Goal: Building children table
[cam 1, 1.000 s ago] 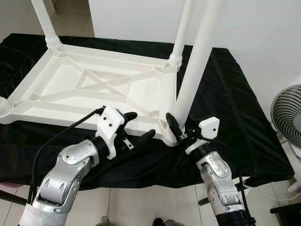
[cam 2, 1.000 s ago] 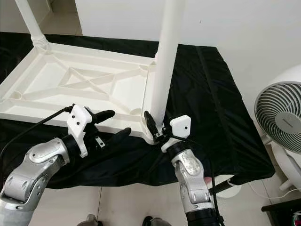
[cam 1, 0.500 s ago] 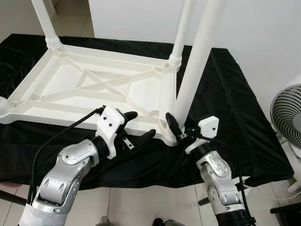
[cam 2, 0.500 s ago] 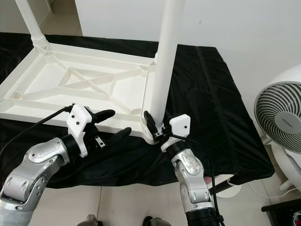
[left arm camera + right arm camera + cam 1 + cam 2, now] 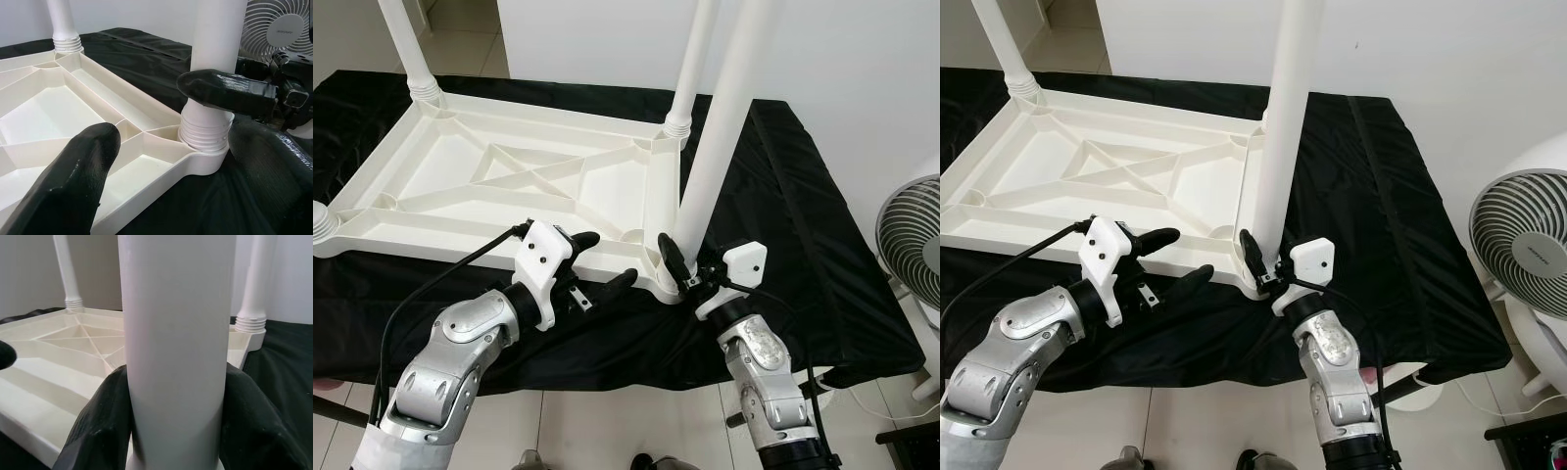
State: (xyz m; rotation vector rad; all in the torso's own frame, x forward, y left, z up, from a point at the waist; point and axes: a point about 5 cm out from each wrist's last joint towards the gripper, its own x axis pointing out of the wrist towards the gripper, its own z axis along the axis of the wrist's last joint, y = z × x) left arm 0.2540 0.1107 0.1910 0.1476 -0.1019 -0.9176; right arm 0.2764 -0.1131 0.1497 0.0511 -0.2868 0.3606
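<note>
the right gripper [image 5: 679, 270] is clenched on the near leg [image 5: 720, 132], its two black fingers [image 5: 98, 426] pressed against either side of the white tube just above the threaded collar. that leg stands upright in the near right corner socket of the tabletop [image 5: 509, 186], which lies upside down, ribs up

the left gripper [image 5: 599, 262] has its jaws spread and grasping nothing; one finger [image 5: 579, 240] rests over the near rim of the tabletop and the other [image 5: 617, 282] reaches off the edge above the cloth [image 5: 783, 196], just beside the same corner. in the left wrist view the socket and the leg's ribbed base [image 5: 205, 128] sit between its fingertips but apart from them, with the right gripper's finger [image 5: 225, 90] wrapped round the leg beyond

a second leg [image 5: 690, 64] stands in the far right corner, a third [image 5: 406, 44] in the far left, and the ribbed base of another [image 5: 321, 223] shows at the near left corner. the tabletop's underside has a diagonal cross of ribs in the middle

all of it rests on the desk, covered by the black cloth, which hangs over the near edge. a white fan [image 5: 911, 235] stands on the floor to the right, close to the desk's corner
</note>
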